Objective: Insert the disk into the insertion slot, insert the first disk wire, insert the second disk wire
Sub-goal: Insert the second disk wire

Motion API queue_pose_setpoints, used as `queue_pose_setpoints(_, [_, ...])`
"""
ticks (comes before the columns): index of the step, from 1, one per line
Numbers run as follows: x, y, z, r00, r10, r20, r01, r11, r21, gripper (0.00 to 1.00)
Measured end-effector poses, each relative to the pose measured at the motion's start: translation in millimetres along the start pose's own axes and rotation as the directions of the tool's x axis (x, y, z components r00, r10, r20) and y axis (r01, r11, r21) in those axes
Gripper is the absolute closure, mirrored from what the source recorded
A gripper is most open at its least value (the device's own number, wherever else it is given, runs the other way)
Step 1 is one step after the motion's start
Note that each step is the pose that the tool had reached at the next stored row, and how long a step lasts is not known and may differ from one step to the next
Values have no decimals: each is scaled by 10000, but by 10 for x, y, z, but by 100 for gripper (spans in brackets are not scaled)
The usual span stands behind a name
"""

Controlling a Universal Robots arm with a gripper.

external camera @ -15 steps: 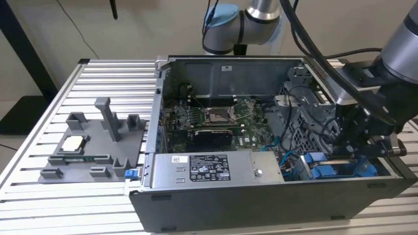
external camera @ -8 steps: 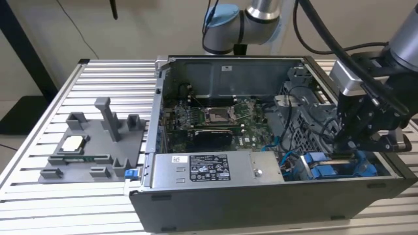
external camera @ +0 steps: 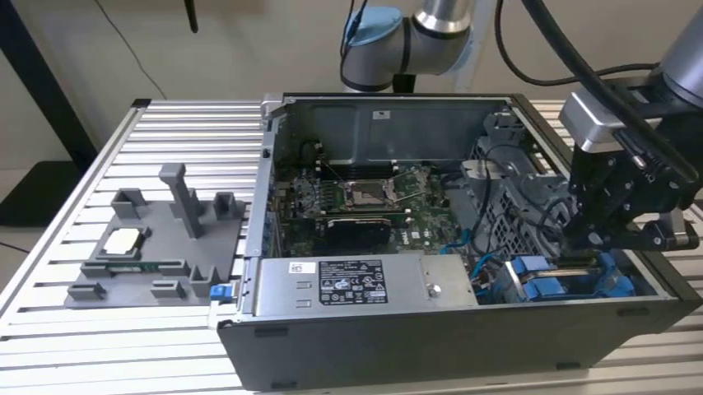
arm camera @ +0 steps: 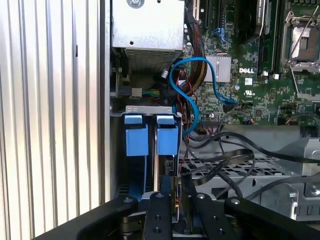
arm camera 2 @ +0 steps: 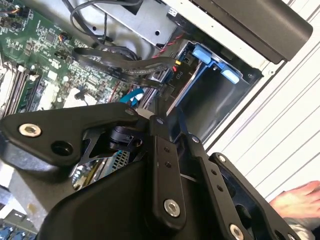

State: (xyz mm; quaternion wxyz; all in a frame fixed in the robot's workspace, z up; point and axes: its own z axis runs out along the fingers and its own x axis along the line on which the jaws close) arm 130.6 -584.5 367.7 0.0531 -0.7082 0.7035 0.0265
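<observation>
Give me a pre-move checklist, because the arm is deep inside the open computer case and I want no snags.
1. Disk seated: the disk's bright blue plastic carrier stands in the metal drive bay: ok.
2. Placement: the black gripper hangs right over that bay: ok.
3. Gripper's load: cannot tell.
4. Cable clearance: loose black cables lie across the grey metal cage beside the gripper: not ok.
5. People clear: a person's hand is close to the arm in the second wrist view: not ok.
</observation>
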Motion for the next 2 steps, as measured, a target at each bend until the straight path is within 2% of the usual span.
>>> queue_pose_setpoints(2, [0, 0, 0, 10000, 0, 0, 0, 10000, 0, 76])
